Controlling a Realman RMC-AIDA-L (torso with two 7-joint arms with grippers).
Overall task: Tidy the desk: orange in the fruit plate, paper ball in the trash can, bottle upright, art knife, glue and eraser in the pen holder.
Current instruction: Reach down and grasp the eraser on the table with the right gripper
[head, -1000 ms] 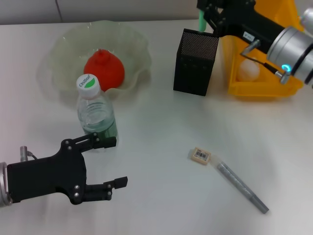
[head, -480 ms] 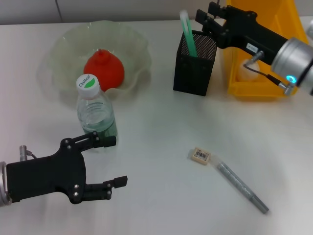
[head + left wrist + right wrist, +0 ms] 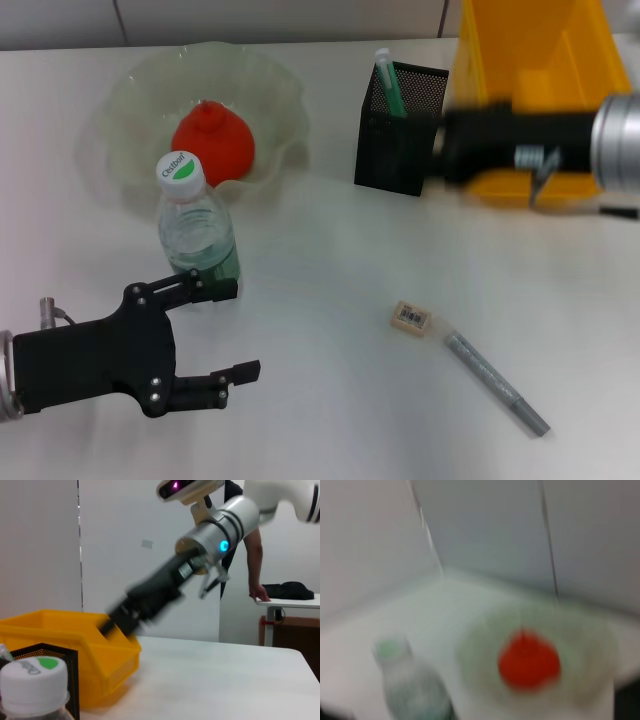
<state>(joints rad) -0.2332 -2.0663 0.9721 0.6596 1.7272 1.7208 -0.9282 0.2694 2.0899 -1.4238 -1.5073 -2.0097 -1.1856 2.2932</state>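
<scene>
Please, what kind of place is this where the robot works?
Probably an office or lab room set up as a desk: a white table with a pen holder and an eraser, plain white walls, and another desk behind.

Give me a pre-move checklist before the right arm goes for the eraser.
1. Eraser free on the desk, nothing on it: ok.
2. Grey pen-like stick lies right beside the eraser, may crowd the grasp: not ok.
3. Right pincer empty and opening: ok.
4. Pen holder upright, with room beside the green stick: ok.
5. Left pincer open, low beside the upright bottle, away from the eraser: ok.
6. Orange in the fruit plate: ok.
</scene>
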